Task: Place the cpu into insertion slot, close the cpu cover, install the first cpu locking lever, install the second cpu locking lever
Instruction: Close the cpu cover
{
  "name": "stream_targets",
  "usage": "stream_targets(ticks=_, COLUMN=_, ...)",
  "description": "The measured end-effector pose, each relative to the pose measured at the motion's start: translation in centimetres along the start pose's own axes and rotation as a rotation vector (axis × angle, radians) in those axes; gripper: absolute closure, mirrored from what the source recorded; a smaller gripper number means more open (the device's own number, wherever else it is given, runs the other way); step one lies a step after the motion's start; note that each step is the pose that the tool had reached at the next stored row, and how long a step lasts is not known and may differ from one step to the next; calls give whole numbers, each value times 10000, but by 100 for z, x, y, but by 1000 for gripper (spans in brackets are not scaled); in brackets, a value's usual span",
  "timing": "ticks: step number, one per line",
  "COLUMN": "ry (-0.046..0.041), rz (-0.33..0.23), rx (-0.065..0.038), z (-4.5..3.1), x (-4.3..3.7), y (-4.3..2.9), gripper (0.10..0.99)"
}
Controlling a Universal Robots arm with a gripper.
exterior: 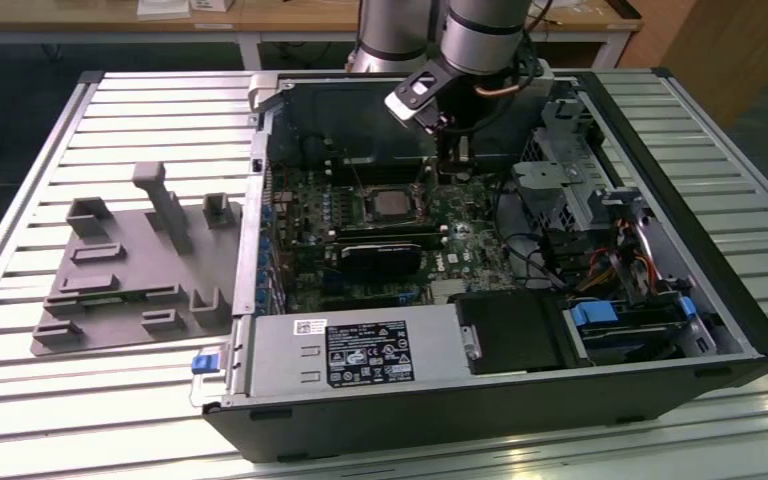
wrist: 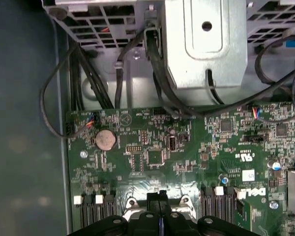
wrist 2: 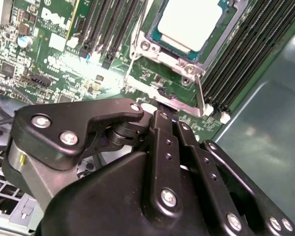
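Already seated, the cpu (wrist 2: 189, 22) lies near the claw (wrist 2: 164, 110)

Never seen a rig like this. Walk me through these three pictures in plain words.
The exterior view looks down on a robot arm reaching into an open computer case on a slatted table; a grey holder lies at that view's left. Both wrist views come from cameras riding on the arm. Its gripper, fingers together with nothing seen between them, is down at the green circuit board. Close by, the cpu already sits in place, the silvery cpu cover framing it.
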State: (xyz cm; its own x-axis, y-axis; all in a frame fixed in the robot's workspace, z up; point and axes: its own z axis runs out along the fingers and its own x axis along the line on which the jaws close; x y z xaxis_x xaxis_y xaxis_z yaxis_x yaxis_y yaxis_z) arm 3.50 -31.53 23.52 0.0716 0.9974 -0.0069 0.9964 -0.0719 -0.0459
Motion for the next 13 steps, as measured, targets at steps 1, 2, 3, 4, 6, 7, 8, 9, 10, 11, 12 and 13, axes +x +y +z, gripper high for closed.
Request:
stream_targets(ticks=1, ry=5, rz=-1, rx=-1, z=1, x=-1, y=-13, gripper=984)
stream_targets(ticks=2, ry=10, rz=-1, rx=-1, z=1, x=-2, y=-25, gripper=984)
stream_targets(ticks=3, ry=15, rz=-2, rx=-2, z=2, x=-3, y=-37, gripper=984)
stream_targets(ticks=4, ry=21, rz=-2, rx=-1, z=2, x=-4, y=-48, gripper=984)
stream_targets(ticks=6, ry=32, rz=-2, rx=-2, z=4, x=-5, y=-71, gripper=984)
stream_targets(ticks=7, ry=38, rz=-2, rx=-2, z=4, x=-6, y=-82, gripper=984)
stream_targets(ticks=8, ry=44, rz=-2, rx=-2, z=5, x=-7, y=-94, gripper=984)
stream_targets(ticks=9, ry=48, rz=-3, rx=-1, z=5, x=-8, y=-103, gripper=984)
stream_targets(ticks=10, ry=53, rz=-3, rx=-1, z=5, x=-8, y=-112, gripper=984)
stream_targets(ticks=11, ry=56, rz=-3, rx=-2, z=6, x=-9, y=-122, gripper=984)
stream_targets(ticks=12, ry=58, rz=-4, rx=-2, z=6, x=-9, y=-133, gripper=984)
stream_targets(ticks=13, ry=61, rz=-5, rx=-2, z=7, x=-10, y=-145, gripper=984)
